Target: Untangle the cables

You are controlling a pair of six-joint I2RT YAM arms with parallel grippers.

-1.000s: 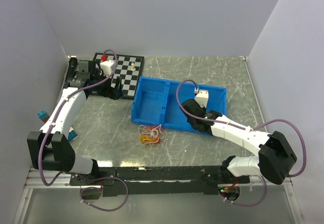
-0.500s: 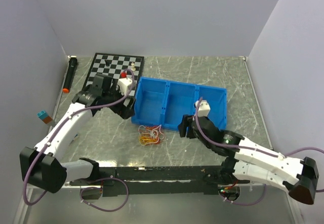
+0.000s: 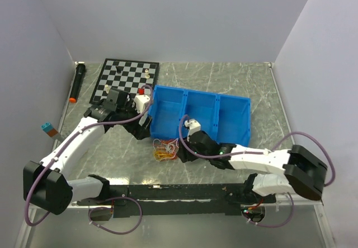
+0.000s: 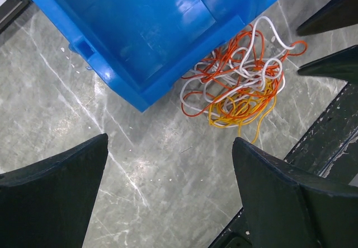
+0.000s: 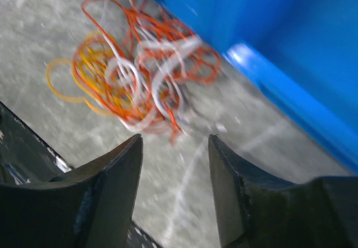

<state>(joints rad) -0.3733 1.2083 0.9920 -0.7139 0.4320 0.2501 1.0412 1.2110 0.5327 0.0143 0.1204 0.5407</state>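
Reaching for the tangle, nothing gripped yet.
The cables [image 3: 166,149] lie knotted at six o'clock of the blue bin [image 3: 168,127]. The right gripper [image 5: 174,141] hovers at their three o'clock, jaws apart and empty; the left gripper [image 4: 170,147], at ten o'clock, gapes wide. Next, each probably must pinch a different strand.

The cables [image 4: 240,79] lie tangled; red-orange, white, yellow loops.

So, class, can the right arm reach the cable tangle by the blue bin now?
Probably yes: the right gripper sits just beside the cables, jaws parted, with only bare table between; the blue bin stands aside.
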